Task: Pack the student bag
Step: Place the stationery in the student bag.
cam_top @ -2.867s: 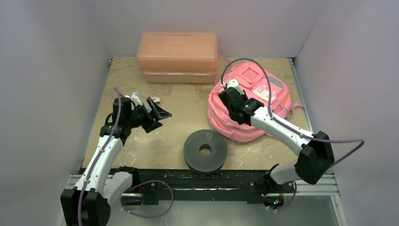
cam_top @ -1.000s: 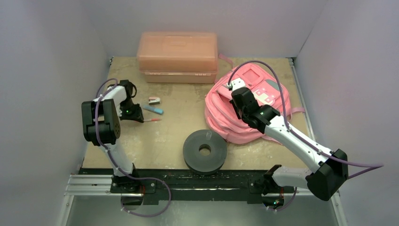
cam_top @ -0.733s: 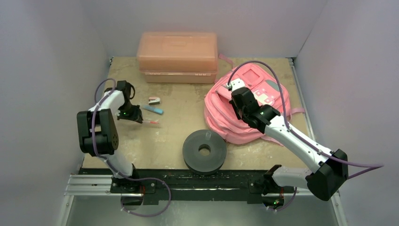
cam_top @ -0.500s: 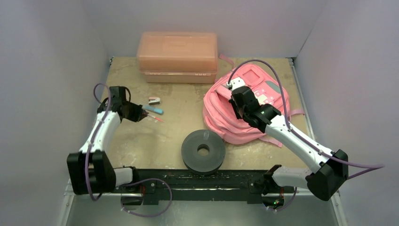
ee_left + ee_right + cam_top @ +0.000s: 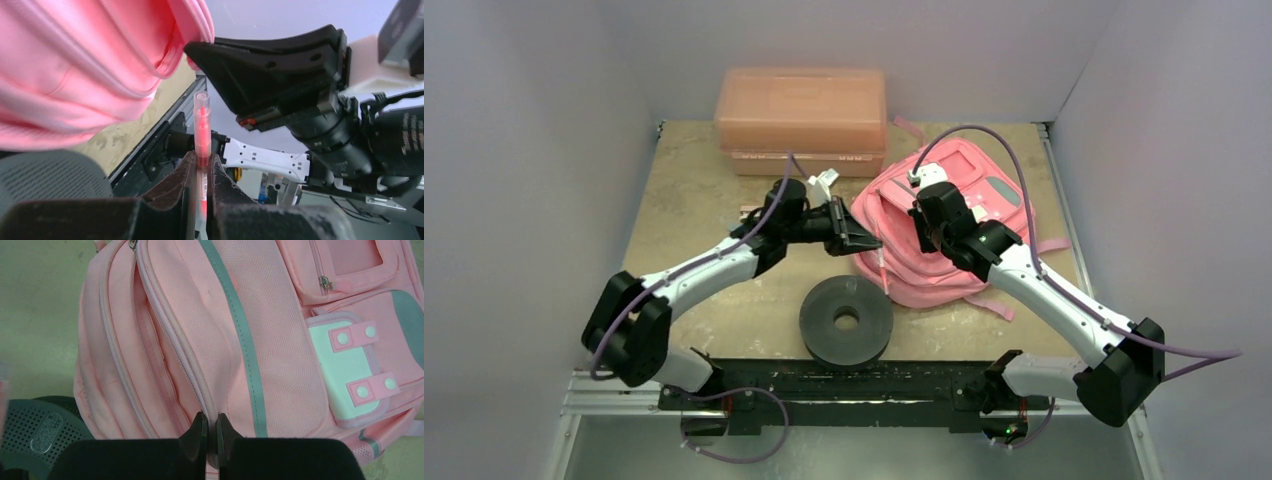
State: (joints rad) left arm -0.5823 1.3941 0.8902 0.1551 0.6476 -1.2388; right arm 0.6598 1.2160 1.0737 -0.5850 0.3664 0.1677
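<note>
**Left end effector** [image 5: 201, 165]: closed on a pen [image 5: 202, 125]. The pen has a red barrel and a clear cap and is pinched low on the barrel. The capped end stands out beyond the fingertips. In the overhead view this end effector [image 5: 864, 242] sits just beside the left edge of the student bag [image 5: 969, 165]. In the left wrist view the pen cap is close under a fold of the bag [image 5: 75, 65]. Whether they touch cannot be told. The left arm [image 5: 704, 275] reaches in towards the bag from the left.

**Right end effector** [image 5: 211, 432]: closed, its two fingers pressed together on the bag's fabric at a zip seam. The seam runs straight into the pinch along the left portion of the bag [image 5: 240, 330]. The grey stripe and the front pockets lie to the right of the pinch. The right arm [image 5: 1044, 290] crosses over the near right part of the bag.

**Student bag**: lies on the table [image 5: 694, 190] with its front pockets facing up. Loose straps trail out on its right side.

**Surroundings, taken from the bag:**
- A grey disc [image 5: 845, 320] with a centre hole lies near the bag's near left corner, apart from it. The right wrist view shows its perforated face [image 5: 35, 425] just beside the bag's edge.
- A salmon box [image 5: 802, 115], lid shut, stands to the far left of the bag against the back wall.
</note>
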